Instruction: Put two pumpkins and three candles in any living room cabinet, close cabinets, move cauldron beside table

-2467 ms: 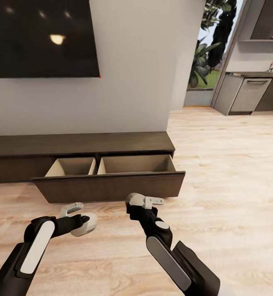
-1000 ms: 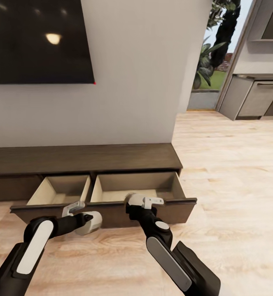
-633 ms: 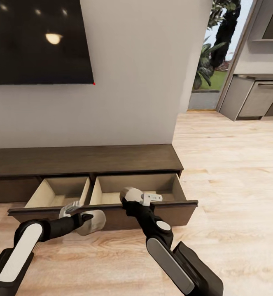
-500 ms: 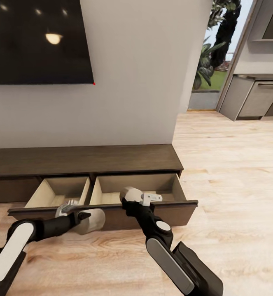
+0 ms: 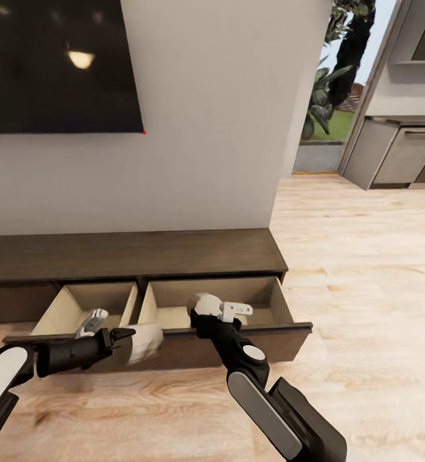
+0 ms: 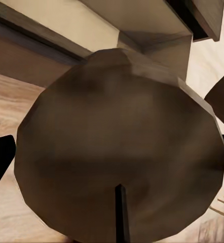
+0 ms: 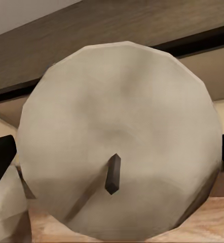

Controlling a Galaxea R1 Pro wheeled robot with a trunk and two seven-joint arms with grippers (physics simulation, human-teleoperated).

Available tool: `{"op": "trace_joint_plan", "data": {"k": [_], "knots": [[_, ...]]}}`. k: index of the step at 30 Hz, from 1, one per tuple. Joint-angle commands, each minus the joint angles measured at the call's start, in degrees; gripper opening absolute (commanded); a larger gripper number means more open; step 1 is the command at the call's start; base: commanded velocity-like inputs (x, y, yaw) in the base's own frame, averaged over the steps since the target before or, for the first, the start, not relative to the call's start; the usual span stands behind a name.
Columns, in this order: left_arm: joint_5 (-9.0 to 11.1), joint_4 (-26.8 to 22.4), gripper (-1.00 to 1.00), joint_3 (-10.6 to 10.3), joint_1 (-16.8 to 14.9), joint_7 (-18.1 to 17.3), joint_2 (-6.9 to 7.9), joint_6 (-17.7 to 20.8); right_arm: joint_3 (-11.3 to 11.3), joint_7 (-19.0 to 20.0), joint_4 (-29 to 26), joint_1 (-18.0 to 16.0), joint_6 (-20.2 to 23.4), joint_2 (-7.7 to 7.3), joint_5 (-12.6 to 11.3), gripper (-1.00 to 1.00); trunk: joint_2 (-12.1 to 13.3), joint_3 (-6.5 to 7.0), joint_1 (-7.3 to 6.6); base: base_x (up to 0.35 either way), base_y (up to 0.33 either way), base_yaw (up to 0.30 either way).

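Left pincer [image 5: 113,335] swung leftward, clamped on candle [image 5: 141,342]; right pincer [image 5: 215,310] clamps second candle [image 5: 204,304].

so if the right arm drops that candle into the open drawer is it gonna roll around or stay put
Probably it depends how it lands. The candle in the right gripper looks like a short, stubby cylinder, so on a flat end it should sit steady. On its side it may roll until a wall of the drawer stops it. It looks rigid, unlikely to deform in the fingers.
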Motion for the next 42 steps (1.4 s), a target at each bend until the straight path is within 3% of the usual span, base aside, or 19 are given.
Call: {"op": "trace_joint_plan", "data": {"k": [1,23,30,33,34,37,39,42], "knots": [[0.74,-0.03,-1.0,-0.01,-0.04,0.56,0.02,0.06,0.05,-0.52,-0.07,-0.06,0.2,0.0,-0.23,-1.0,-0.02,-0.05,0.03,0.326,0.0,0.0],[0.37,0.12,-1.0,-0.3,-0.03,0.99,-0.04,-0.14,0.05,-0.44,0.47,-0.06,0.66,0.09,-0.25,-1.0,-0.02,-0.05,0.03,0.313,0.0,0.0],[-3.14,0.13,-1.0,-0.67,-0.03,2.26,-0.66,-0.32,0.05,-0.51,0.52,-0.06,1.17,0.13,-0.57,-1.0,-0.02,-0.05,0.03,0.022,0.0,0.0],[-7.74,0.13,-1.0,-2.18,-0.55,8.03,-3.03,-0.64,-0.14,-0.77,2.42,-0.06,3.19,0.38,-0.69,-1.0,-0.02,-0.05,0.03,0.001,0.0,0.0],[-9.31,0.13,-1.0,-2.58,-0.78,11.04,-5.18,-0.77,-0.22,-0.87,4.31,-0.06,4.69,0.5,-0.66,-1.0,-0.02,-0.05,0.03,0.0,0.0,0.0],[-13.08,0.66,-1.0,-2.98,-2.07,18.62,-9.75,-0.97,-0.15,-1.0,9.9,-0.06,6.23,0.67,-0.58,-1.0,-0.02,-0.05,0.03,0.0,0.0,0.0],[-15.93,1.42,-1.0,-3.08,-3.46,21.09,-12.45,-1.04,-0.14,-0.93,13.44,-0.08,6.46,0.74,-0.44,-1.0,-0.02,-0.05,0.03,0.0,0.0,0.0],[-23.34,2.79,-1.0,-3.1,-5.83,22.36,-15.79,-1.1,-0.18,-0.5,17.63,-0.25,6.59,0.85,-0.33,-1.0,-0.02,-0.05,0.03,0.0,0.0,0.0]]}}
